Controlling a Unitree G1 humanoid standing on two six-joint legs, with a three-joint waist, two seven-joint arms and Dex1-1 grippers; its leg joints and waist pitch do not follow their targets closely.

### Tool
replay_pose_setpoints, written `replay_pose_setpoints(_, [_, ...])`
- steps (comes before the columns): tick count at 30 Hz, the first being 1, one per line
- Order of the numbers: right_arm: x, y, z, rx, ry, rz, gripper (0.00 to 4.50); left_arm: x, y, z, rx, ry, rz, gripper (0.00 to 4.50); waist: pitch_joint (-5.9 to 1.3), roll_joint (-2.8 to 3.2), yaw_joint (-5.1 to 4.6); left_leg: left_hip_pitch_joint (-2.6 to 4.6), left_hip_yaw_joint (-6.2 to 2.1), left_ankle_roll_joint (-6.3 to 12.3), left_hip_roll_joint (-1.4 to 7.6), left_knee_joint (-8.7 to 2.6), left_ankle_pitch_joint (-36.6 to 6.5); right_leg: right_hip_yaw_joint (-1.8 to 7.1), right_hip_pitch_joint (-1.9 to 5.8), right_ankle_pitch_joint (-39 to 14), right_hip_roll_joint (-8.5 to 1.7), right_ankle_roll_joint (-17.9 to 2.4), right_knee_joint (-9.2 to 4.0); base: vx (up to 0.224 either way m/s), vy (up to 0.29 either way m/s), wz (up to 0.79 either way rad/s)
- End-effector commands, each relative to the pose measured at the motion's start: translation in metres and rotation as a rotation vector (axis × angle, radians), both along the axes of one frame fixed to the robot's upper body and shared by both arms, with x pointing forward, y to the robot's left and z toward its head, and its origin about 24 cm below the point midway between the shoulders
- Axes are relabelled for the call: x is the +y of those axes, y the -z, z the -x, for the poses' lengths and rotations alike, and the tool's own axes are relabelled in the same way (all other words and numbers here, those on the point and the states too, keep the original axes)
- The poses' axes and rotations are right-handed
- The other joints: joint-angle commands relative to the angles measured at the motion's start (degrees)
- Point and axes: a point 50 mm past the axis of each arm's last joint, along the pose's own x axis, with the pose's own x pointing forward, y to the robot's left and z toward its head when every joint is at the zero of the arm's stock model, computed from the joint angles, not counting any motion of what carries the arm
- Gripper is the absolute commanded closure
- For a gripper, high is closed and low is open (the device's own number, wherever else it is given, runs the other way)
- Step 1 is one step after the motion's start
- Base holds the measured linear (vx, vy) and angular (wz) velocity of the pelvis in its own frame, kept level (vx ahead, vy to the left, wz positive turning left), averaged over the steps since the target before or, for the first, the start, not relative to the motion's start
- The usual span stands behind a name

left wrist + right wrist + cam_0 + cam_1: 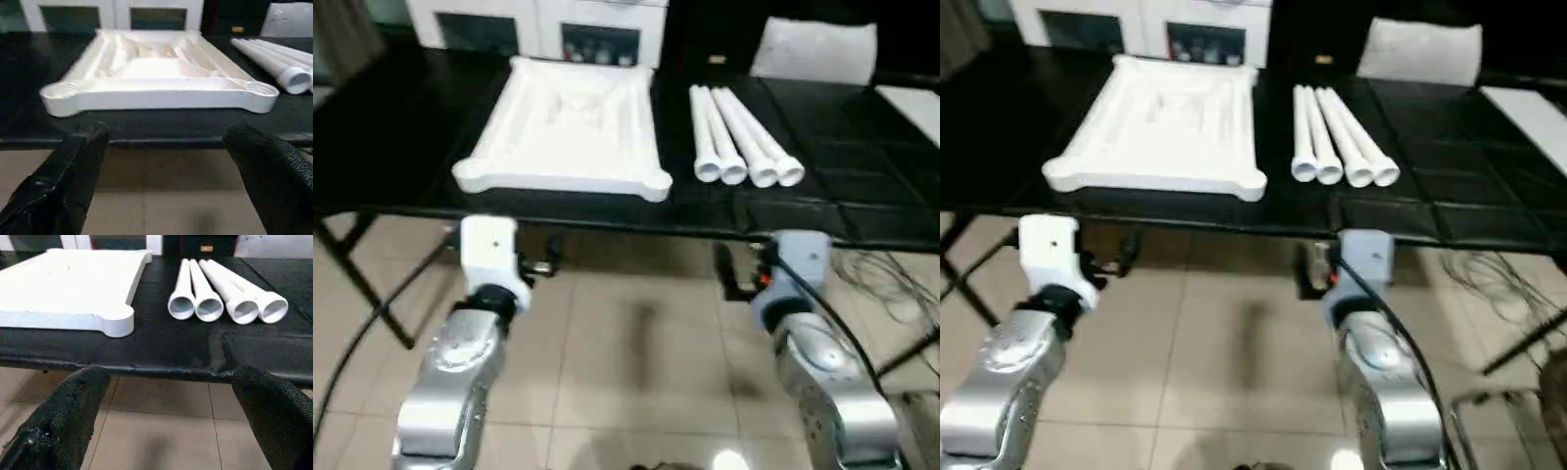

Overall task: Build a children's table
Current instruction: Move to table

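Note:
The white square tabletop (568, 122) lies underside up on the black table (391, 147), its ribs and round corner sockets (61, 91) showing. Right of it, several white tapered legs (739, 137) lie side by side, their hollow ends (210, 307) facing me. My left gripper (168, 131) hangs open and empty in front of the table's near edge and above it, facing the tabletop's near rim. My right gripper (171, 372) stands open and empty at the same height, facing the leg ends. Both silver forearms (460, 362) reach over the floor.
A white pillow-like block (815, 49) sits at the table's back right, and a flat white strip (913, 101) lies at the far right. A white cabinet (538, 24) stands behind the table. Cables (891, 279) trail over the tiled floor (636, 352) at right.

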Motion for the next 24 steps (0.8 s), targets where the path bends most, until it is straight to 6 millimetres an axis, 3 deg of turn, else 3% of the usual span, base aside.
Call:
replay_pose_setpoints(1, [0.001, -0.002, -0.003, -0.007, -0.004, 0.002, 0.0, -0.002, -0.006, -0.002, -0.025, 0.013, -0.002, 0.17, -1.6, -0.18, 0.29, -0.06, -0.89, 3.62, 2.92, -3.65, -5.1, 4.38, 1.96, -41.6, -8.09, 11.5, -8.68, 0.0, 0.0, 0.0])
replay_pose_setpoints(2, [0.003, -0.002, -0.005, -0.011, -0.007, 0.007, 0.0, -0.003, -0.008, -0.003, -0.033, 0.023, 0.011, 0.17, -1.87, 0.72, 0.2, 1.17, -1.87, 3.41, 5.05, -4.76, -8.6, 3.01, 1.87, -37.2, -7.65, 11.6, -8.51, 0.0, 0.0, 0.0])
replay_pose_setpoints(3, [0.004, -0.003, -0.006, -0.016, -0.016, 0.003, 0.0, -0.004, -0.01, -0.004, -0.037, 0.029, 0.01, 0.17, -1.88, 1.42, -0.32, 2.64, -2.78, 2.57, 7.33, -5.9, -16.7, 2.09, 2.07, -34.9, -7.85, 9.6, -8.02, 0.0, 0.0, 0.0])
replay_pose_setpoints(4, [0.005, -0.003, -0.006, -0.017, -0.02, 0.001, 0.0, -0.004, -0.011, -0.004, -0.037, 0.029, 0.011, 0.17, -1.59, 1.82, -0.47, 3.21, -3.53, 1.9, 8.71, -6.89, -21.7, 1.83, 2.33, -33.4, -7.79, 8.3, -7.24, 0.0, 0.0, 0.0])
replay_pose_setpoints(5, [0.005, -0.003, -0.006, -0.017, -0.021, 0.001, 0.0, -0.004, -0.011, -0.004, -0.037, 0.029, 0.011, 0.17, -0.86, 2.24, -0.92, 3.46, -5.04, 0.77, 11.71, -9.67, -32.9, 1.76, 3.32, -28.3, -7.6, 5.6, -3.18, 0.0, 0.0, 0.0])
replay_pose_setpoints(6, [0.005, -0.003, -0.007, -0.021, -0.023, 0.005, 0.0, -0.005, -0.011, -0.005, -0.035, 0.039, 0.003, 0.17, -0.27, 2.24, -1.09, 3.56, -5.3, -0.47, 13.13, -12.76, -42.2, 1.75, 3.2, -18.5, -6.95, 2.9, 3.88, 0.0, 0.0, 0.0])
replay_pose_setpoints(7, [0.005, -0.003, -0.007, -0.021, -0.023, 0.005, 0.0, -0.005, -0.011, -0.005, -0.035, 0.04, 0.003, 0.17, 0.11, 1.84, -1.09, 3.44, -4.9, -0.36, 12.97, -13.69, -44.9, 1.99, 3.15, -16.3, -6.97, 2.3, 5.26, 0.0, 0.0, 0.0])
replay_pose_setpoints(8, [0.005, -0.004, -0.008, -0.024, -0.022, 0.01, 0.0, -0.005, -0.011, -0.005, -0.034, 0.045, -0.002, 0.17, 0.45, 0.96, -0.33, 4.92, -1.59, 0.42, 9.4, -12.1, -46.8, 3.91, 1.88, -21.2, -7.01, 1.0, 3.1, 0.044, -0.06, -0.06])
replay_pose_setpoints(9, [0.005, -0.004, -0.009, -0.028, -0.021, 0.017, 0.0, -0.006, -0.01, -0.005, -0.035, 0.05, -0.014, 0.17, 0.16, -1.5, -0.09, 2.6, 0.39, 0.9, 2.72, -2.93, -30.0, 6.06, 3.76, -51.4, -11.07, 5.1, -6.22, 0.044, -0.06, -0.06])
replay_pose_setpoints(10, [0.005, -0.004, -0.009, -0.028, -0.021, 0.017, 0.0, -0.006, -0.01, -0.005, -0.035, 0.05, -0.014, 0.17, -0.02, -0.49, 1.62, 2.5, 0.69, 2.36, 1.59, 2.36, -16.5, 8.89, 3.68, -62.4, -14.86, 6.1, -9.32, 0.061, -0.069, -0.13])
replay_pose_setpoints(11, [0.004, -0.004, -0.009, -0.028, -0.02, 0.018, 0.0, -0.006, -0.01, -0.006, -0.038, 0.052, -0.016, 0.17, -0.91, -1.64, 2.31, -0.95, -0.57, 3.73, 1.2, 5.67, -6.4, 11.93, 6.5, -64.2, -15.72, 4.4, -8.33, 0.081, -0.032, -0.02])
replay_pose_setpoints(12, [0.004, -0.004, -0.009, -0.03, -0.021, 0.017, 0.0, -0.007, -0.011, -0.006, -0.042, 0.055, -0.015, 0.17, -1.37, -1.51, 2.99, -3.75, -1.96, 2.83, 1.35, 4.96, -2.8, 11.23, 8.78, -53.6, -14.27, 1.4, -6.14, 0.081, -0.032, -0.02])
replay_pose_setpoints(13, [0.004, -0.005, -0.009, -0.031, -0.021, 0.017, 0.0, -0.007, -0.011, -0.006, -0.042, 0.055, -0.014, 0.17, -1.52, -1.26, 3.04, -4.02, -2.11, 2.59, 1.22, 4.16, -1.3, 10.44, 8.96, -48.0, -12.88, -0.4, -5.52, 0.093, -0.019, -0.02])
replay_pose_setpoints(14, [0.004, -0.005, -0.009, -0.032, -0.021, 0.017, 0.0, -0.007, -0.011, -0.007, -0.042, 0.057, -0.013, 0.17, -1.77, -0.72, 2.96, -3.6, -1.58, 3.16, 0.91, 1.77, 2.7, 8.18, 8.87, -39.4, -10.19, -3.5, -5.38, 0.092, 0.007, 0.05])
replay_pose_setpoints(15, [0.004, -0.005, -0.009, -0.033, -0.023, 0.02, 0.0, -0.008, -0.012, -0.007, -0.044, 0.062, -0.009, 0.17, -1.67, 0.81, 2.76, -2.68, -1.28, 3.77, 2.25, -1.57, 5.3, 5.86, 8.23, -34.0, -8.55, -4.8, -5.47, 0.092, 0.007, 0.05])
replay_pose_setpoints(16, [0.004, -0.005, -0.009, -0.035, -0.024, 0.023, 0.0, -0.009, -0.012, -0.008, -0.046, 0.066, -0.007, 0.17, -1.2, 2.54, 2.54, -0.76, -2.25, 2.88, 4.57, -4.5, 2.1, 4.27, 6.81, -31.6, -7.26, -4.1, -4.81, 0.126, 0.064, -0.04])
replay_pose_setpoints(17, [0.004, -0.005, -0.009, -0.035, -0.024, 0.023, 0.0, -0.009, -0.012, -0.008, -0.046, 0.066, -0.007, 0.17, -1.88, 3.88, 0.0, 2.89, -6.16, 3.93, 8.74, -7.32, -5.6, 2.06, 4.56, -22.6, -4.37, -2.2, 0.05, 0.19, 0.087, -0.01])
replay_pose_setpoints(18, [0.003, -0.006, -0.009, -0.042, -0.023, 0.03, 0.0, -0.011, -0.013, -0.009, -0.051, 0.078, -0.011, 0.17, -2.99, 3.15, -2.07, 8.29, -10.04, 8.23, 12.5, -8.74, -10.7, 2.35, 0.35, -14.2, -4.91, -1.1, 5.72, 0.19, 0.087, -0.01])
replay_pose_setpoints(19, [0.002, -0.007, -0.009, -0.047, -0.022, 0.03, 0.0, -0.012, -0.014, -0.009, -0.053, 0.086, -0.013, 0.17, -3.21, 3.3, -2.24, 9.1, -10.88, 12.08, 12.59, -8.35, -8.4, 2.57, -1.01, -11.8, -5.18, 0.3, 7.04, 0.205, 0.047, 0.13])
replay_pose_setpoints(20, [0.002, -0.008, -0.009, -0.05, -0.021, 0.029, 0.0, -0.013, -0.014, -0.009, -0.056, 0.094, -0.014, 0.17, -3.3, 2.81, -2.61, 9.59, -9.84, 19.4, 11.59, -7.11, -2.6, 3.27, -3.47, -7.8, -5.84, 3.6, 8.25, 0.167, 0.005, 0.09])
replay_pose_setpoints(21, [0.002, -0.009, -0.009, -0.059, -0.023, 0.028, 0.0, -0.014, -0.015, -0.008, -0.058, 0.099, -0.013, 0.17, -3.08, 1.91, -3.17, 8.36, -8.16, 23.61, 9.11, -6.78, 1.9, 3.98, -3.68, -4.8, -6.35, 4.6, 7.13, 0.167, 0.005, 0.09])
replay_pose_setpoints(22, [0.002, -0.01, -0.009, -0.061, -0.024, 0.028, 0.0, -0.014, -0.015, -0.008, -0.058, 0.099, -0.012, 0.17, -3.14, 1.13, -3.24, 7.55, -6.25, 23.36, 6.64, -5.79, 2.7, 4.53, -3.0, -2.3, -6.58, 3.5, 4.72, 0.138, -0.029, 0.06])
replay_pose_setpoints(23, [0.002, -0.011, -0.01, -0.067, -0.026, 0.028, 0.0, -0.014, -0.015, -0.008, -0.058, 0.098, -0.011, 0.17, -3.62, -1.85, -2.31, 1.66, -1.2, 19.04, -0.22, -2.77, -1.1, 7.87, 3.87, -0.7, -7.75, 1.8, -0.27, 0.095, -0.035, 0.12])
replay_pose_setpoints(24, [0.002, -0.012, -0.01, -0.074, -0.032, 0.029, 0.0, -0.015, -0.015, -0.008, -0.059, 0.099, -0.012, 0.17, -3.4, -1.22, -0.92, 1.03, 0.71, 8.48, -1.36, 2.31, -6.2, 15.91, 7.33, -19.1, -10.63, -9.1, -4.66, 0.095, -0.035, 0.12])
